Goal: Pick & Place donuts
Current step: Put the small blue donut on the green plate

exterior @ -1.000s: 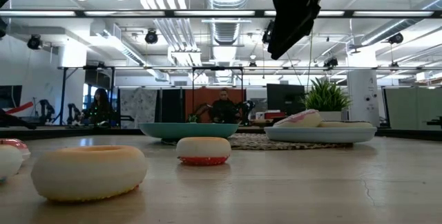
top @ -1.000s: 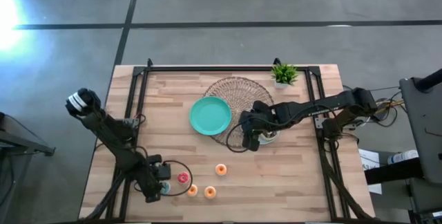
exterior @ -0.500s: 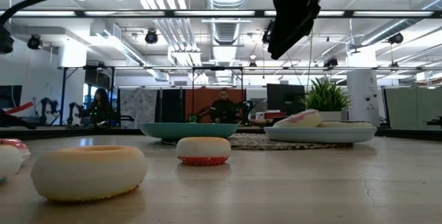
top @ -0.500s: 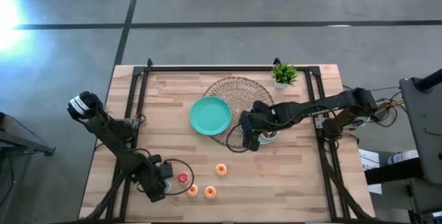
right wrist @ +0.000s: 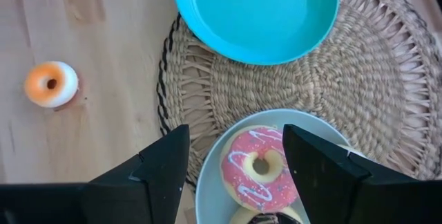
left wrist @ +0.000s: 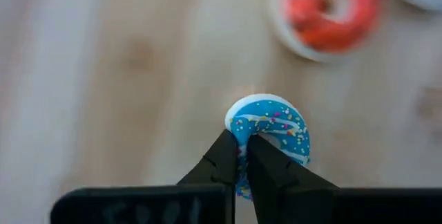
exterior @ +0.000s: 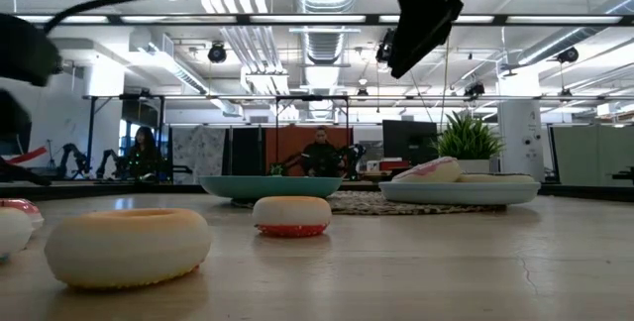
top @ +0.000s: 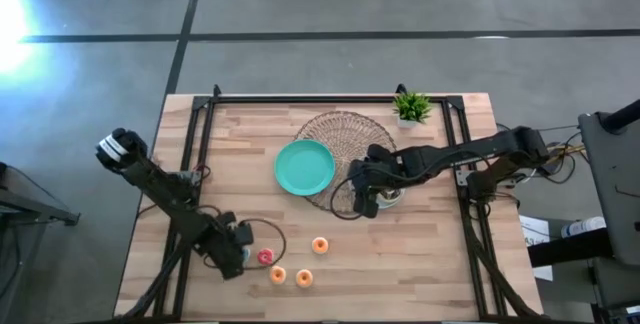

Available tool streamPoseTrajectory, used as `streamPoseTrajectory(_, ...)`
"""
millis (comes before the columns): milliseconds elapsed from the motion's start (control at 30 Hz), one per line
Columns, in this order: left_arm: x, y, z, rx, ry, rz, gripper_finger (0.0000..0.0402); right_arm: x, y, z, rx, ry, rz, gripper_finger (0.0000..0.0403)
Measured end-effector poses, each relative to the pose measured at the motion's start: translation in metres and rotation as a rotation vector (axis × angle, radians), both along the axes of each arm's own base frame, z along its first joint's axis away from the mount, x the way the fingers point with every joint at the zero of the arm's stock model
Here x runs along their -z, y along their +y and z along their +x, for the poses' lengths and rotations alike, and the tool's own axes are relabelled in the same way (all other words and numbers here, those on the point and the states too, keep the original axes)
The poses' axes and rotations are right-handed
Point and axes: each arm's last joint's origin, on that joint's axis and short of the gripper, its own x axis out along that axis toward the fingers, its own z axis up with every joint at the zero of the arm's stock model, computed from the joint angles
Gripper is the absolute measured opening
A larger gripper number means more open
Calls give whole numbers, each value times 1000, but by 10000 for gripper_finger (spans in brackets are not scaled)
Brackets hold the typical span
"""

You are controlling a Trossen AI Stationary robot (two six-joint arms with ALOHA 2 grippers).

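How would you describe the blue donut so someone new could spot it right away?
Look at the wooden table and find its near left corner, where the left gripper is shut on the blue donut. Its blue icing with coloured sprinkles sets it apart from the red donut beside it and the orange ones farther along.

Pale wood-grain table (top: 420, 254), coarse woven straw mat (right wrist: 387, 79), glossy teal plate (right wrist: 255, 13), seemingly plastic sprinkled blue donut (left wrist: 276, 131)

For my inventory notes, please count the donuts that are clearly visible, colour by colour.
orange donuts: 3
red donut: 1
blue donut, in the left gripper: 1
pink donut: 1
Total: 6; others on the light-blue plate are mostly hidden.
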Motion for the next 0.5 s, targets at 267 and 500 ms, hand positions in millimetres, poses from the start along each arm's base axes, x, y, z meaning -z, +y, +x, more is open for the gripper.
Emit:
streamPoseTrajectory(267, -33, 79, 30, -123, -176, 82, 0, -24, -5, -25, 26, -20, -54, 223)
streamPoseTrajectory(500, -64, 154, 64, -265, -310, 143, 0, -36, -14, -54, 38, -28, -122, 224)
